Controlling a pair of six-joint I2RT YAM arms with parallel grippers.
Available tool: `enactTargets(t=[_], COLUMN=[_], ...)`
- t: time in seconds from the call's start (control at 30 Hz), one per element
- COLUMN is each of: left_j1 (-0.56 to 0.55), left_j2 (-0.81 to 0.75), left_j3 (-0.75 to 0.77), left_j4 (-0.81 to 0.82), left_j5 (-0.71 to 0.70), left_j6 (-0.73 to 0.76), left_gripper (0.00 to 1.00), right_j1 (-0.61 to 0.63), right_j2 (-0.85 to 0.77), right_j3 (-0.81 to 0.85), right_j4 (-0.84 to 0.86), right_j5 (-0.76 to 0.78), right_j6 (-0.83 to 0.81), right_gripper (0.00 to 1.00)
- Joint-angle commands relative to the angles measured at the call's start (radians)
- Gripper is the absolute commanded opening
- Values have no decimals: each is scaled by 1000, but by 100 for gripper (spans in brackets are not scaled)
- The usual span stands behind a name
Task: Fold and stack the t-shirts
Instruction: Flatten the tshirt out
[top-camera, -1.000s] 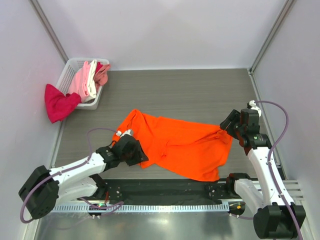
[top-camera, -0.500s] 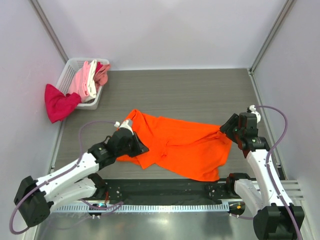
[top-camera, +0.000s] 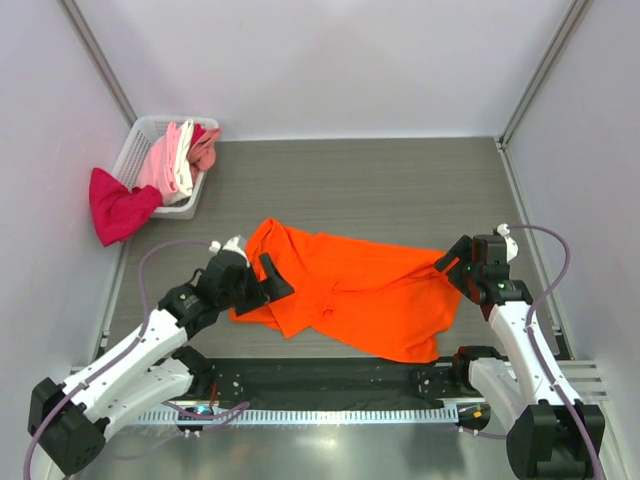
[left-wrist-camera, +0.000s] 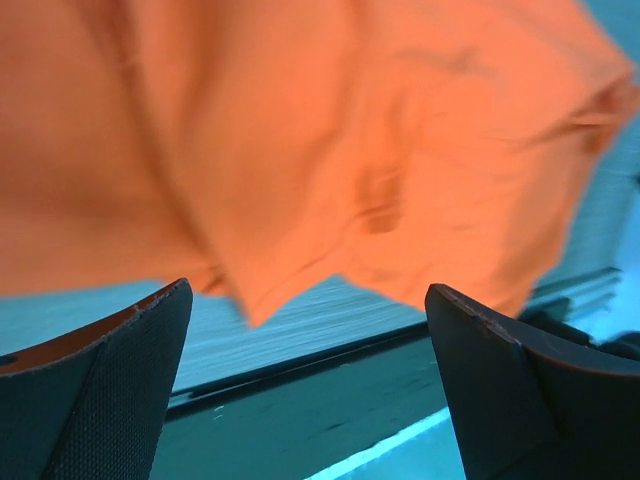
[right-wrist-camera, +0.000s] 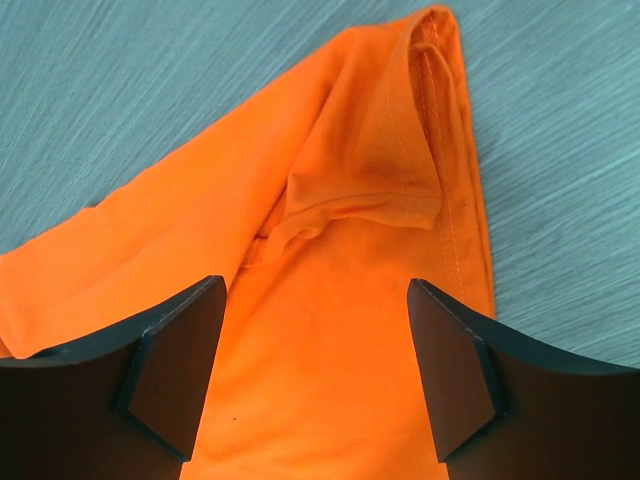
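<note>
My left jaws and right jaws both stand open, gripping nothing. The orange t-shirt (top-camera: 370, 295) lies rumpled and unfolded on the surface (top-camera: 400, 180). The other t-shirts (top-camera: 175, 160) sit in the basket (top-camera: 150, 121). Nothing is stacked yet.

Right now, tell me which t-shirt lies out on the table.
The orange t-shirt, spread out on its own. The magenta one hangs over the side of the basket; the paler shirts sit bundled inside it.

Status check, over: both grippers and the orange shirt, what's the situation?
Left gripper open, empty, at left edge of orange t-shirt. Right gripper open over its right corner. T-shirt spread on table, unfolded. Nothing blocking.
</note>
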Motion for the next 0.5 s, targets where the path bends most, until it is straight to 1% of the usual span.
enactTargets(t=[0.0, 0.07, 0.1, 0.17, 0.2, 0.27, 0.3, 0.33, 0.37, 0.47], left_j1=[9, 10, 10, 10, 10, 9, 7, 7, 3, -10], left_j2=[-93, -160, -182, -210, -204, -158, -138, -121, -93, -66], left_j3=[-76, -99, -126, -148, -150, -153, -162, -169, -180, -216], left_j4=[-81, -80, -58, -32, -43, -56, -47, -35, 6, 86], left_j5=[-115, -132, -114, -88, -78, -45, -38, -38, -10, 18], left_j6=[-105, -113, -121, -135, -137, -138, -140, -152, -159, -196], left_gripper=[100, 100, 97, 89, 82, 79, 77, 76, 75, 74], right_j1=[-4, -4, -4, -4, -4, -4, -4, -4, -4, -4], right_j2=[-30, -62, -75, -103, -109, -112, -111, -106, -99, -82], right_j3=[-29, -38, -47, -53, -59, -63, -70, -75, -85, -115], right_j4=[43, 49, 47, 47, 46, 47, 46, 46, 55, 93], right_j5=[16, 18, 19, 32, 37, 46, 46, 46, 48, 28], right_j6=[39, 40, 43, 48, 56, 69, 89, 100, 106, 114], right_gripper=[79, 79, 84, 93, 94, 85, 78, 74, 69, 64])
